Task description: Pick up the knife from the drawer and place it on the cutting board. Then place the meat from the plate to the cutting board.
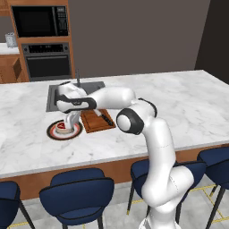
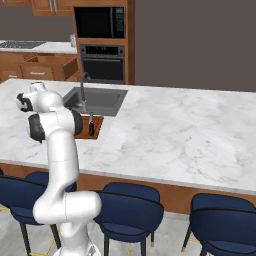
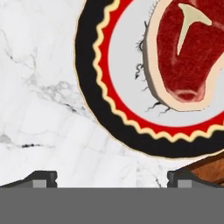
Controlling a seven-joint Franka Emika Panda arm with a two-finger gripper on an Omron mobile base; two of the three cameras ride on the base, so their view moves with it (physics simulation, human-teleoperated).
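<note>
The plate [image 1: 51,133] lies on the marble island with the meat [image 1: 61,127] on it, red with a pale fat edge. To its right rests the cutting board [image 1: 91,121], and the black-handled knife [image 1: 106,119] lies on that board. My gripper [image 1: 68,126] hangs straight down over the plate, open and holding nothing. In the hand view the meat [image 3: 188,52] sits at the upper right on the plate [image 3: 87,65]. My gripper [image 3: 111,179] is wide open over bare marble beside the rim. The board [image 2: 96,131] and knife [image 2: 91,125] also appear in the right base view.
A sink [image 1: 74,91] with a faucet is sunk into the island just behind the board. An open wooden drawer [image 2: 52,61] juts from the back cabinets. Blue stools [image 1: 76,192] line the island's near side. A corner of the board [image 3: 212,168] shows beside the right fingertip.
</note>
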